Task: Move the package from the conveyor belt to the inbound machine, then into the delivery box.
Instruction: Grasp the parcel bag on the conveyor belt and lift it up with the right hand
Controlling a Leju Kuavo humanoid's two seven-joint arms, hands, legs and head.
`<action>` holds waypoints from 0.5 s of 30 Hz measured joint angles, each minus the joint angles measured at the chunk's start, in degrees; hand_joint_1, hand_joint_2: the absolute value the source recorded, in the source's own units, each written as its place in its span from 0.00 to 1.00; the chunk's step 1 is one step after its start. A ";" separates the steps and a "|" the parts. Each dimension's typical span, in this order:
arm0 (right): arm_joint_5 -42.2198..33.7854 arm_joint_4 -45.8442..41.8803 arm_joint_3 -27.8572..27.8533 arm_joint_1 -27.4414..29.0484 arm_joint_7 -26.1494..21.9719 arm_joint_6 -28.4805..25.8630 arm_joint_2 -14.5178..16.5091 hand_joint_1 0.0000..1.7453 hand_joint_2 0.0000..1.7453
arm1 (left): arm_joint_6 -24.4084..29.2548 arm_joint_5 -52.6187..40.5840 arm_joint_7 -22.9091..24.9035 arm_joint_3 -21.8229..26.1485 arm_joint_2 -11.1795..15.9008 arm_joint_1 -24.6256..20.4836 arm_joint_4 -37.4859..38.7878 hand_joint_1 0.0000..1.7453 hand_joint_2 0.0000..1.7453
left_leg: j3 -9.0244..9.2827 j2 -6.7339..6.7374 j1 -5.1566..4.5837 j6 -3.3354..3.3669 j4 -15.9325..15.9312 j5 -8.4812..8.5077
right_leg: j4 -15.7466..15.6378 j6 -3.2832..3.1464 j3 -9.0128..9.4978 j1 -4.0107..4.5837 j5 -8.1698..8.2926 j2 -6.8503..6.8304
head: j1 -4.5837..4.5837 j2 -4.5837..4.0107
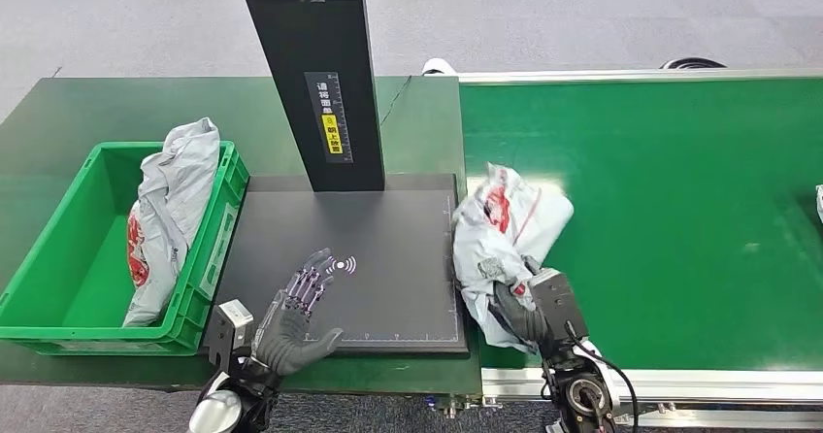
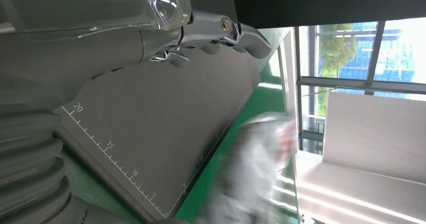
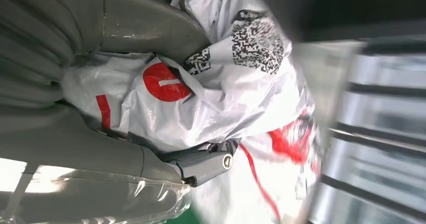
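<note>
A crumpled white plastic package [image 1: 500,234] with red print is carried over the green conveyor belt [image 1: 679,219], right at the edge of the black scanner plate [image 1: 388,249]. My right hand [image 1: 519,312] grips its near end; up close the thumb and a finger [image 3: 211,163] clamp the white package [image 3: 221,93], which bears black codes. My left hand [image 1: 296,321] hovers over the plate's near left part, fingers spread and holding nothing. Its fingers [image 2: 221,30] stretch above the plate's ruled surface [image 2: 150,128], with the blurred package [image 2: 256,169] beyond.
A green crate [image 1: 58,278] at the left holds another white package [image 1: 165,219] leaning on its right wall. The scanner's black post [image 1: 315,74] rises behind the plate. The belt's metal rail [image 1: 679,380] runs along the near edge.
</note>
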 joint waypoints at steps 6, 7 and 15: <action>-12.44 -11.03 -3.98 1.62 -9.81 -11.15 3.38 1.00 1.00 | 0.76 0.21 -0.38 0.02 -0.03 -0.19 0.00 0.00 1.00 | 0.02 -0.13 -0.02 -0.01 0.00 0.01 | 0.00 0.01 0.12 -0.03 -0.01 -0.14 | 0.02 0.00; -13.83 -12.86 -4.63 1.97 -11.24 -13.04 3.93 1.00 1.00 | 0.87 0.33 -0.48 0.02 -0.04 -0.32 -0.01 0.00 1.00 | 0.03 -0.12 -0.04 -0.01 0.01 0.01 | 0.00 0.01 0.12 -0.05 0.00 -0.13 | 0.02 0.00; -17.14 -22.50 -7.10 3.49 -15.26 -18.43 6.19 1.00 1.00 | 2.25 1.34 -0.99 0.16 -0.48 -1.26 -0.85 0.00 1.00 | 0.08 -0.13 -0.07 0.00 0.03 0.01 | -0.01 0.02 0.16 -0.07 0.01 -0.13 | 0.01 0.00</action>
